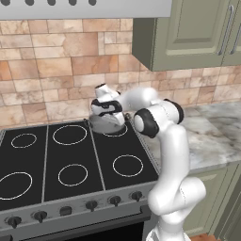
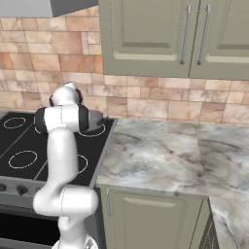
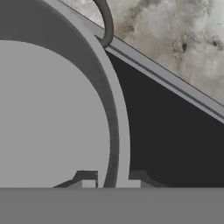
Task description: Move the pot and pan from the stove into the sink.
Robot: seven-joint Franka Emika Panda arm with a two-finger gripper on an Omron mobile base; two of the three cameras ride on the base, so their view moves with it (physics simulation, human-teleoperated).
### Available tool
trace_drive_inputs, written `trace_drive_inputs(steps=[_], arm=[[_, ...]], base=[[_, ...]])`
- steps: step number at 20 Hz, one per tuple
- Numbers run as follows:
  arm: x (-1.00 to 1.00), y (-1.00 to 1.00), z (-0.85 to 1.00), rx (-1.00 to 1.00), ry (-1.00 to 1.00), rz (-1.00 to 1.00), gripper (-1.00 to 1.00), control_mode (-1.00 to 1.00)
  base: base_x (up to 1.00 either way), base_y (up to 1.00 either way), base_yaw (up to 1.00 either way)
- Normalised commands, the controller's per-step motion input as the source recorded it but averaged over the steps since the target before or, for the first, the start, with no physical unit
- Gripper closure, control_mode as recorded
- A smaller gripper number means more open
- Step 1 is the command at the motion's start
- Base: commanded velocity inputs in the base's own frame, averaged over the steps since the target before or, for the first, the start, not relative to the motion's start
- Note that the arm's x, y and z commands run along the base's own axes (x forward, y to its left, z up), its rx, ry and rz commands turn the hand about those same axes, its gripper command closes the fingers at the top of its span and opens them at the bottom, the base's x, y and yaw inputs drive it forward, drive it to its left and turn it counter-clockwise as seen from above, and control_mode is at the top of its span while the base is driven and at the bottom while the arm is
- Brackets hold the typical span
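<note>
A: Tagging the pot first. Where was it?

B: Lifted just above the back right burner, close to the tile wall. In the hand view the pot was near the cooktop edge, with the marbled counter just beyond.

A: Gripper?

B: The gripper was down on the pot's near side. One tip was inside the rim, one outside, drawn in narrow. It looked pinched on the rim.

A: Handling?

B: Grey metal, rigid, probably heavy for a rim pinch, and smooth, so likely slippery. Held at one edge, it would want to tilt. The looped side handle sat further round the rim, a surer hold in my view. No lid was on.

A: Obstacles?

B: The wall was close behind, and the arm's elbow hung over the stove's right edge. The counter to the right was bare. The knobs were well clear in front.
</note>
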Motion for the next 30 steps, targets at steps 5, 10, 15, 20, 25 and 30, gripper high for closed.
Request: trace_drive_inputs(steps=[5,10,15,20,25,30], arm=[[-0.30,-0.23,0.58,0.00,0.06,-0.01,1.00,-1.00],[-0.52,-0.37,0.61,0.01,0.03,0.00,1.00,-1.00],[-0.65,-0.42,0.57,0.01,0.00,0.00,1.00,-1.00],[-0.81,-0.46,0.52,0.01,0.00,0.00,1.00,-1.00],[-0.92,-0.46,0.55,0.02,-0.06,0.00,1.00,-1.00],[-0.99,-0.47,0.50,0.02,-0.14,0.05,1.00,-1.00]], base=[[0.00,0.00,0.00],[0.00,0.00,0.00],[0.00,0.00,0.00],[0.00,0.00,0.00],[0.00,0.00,0.00],[0.00,0.00,0.00]])
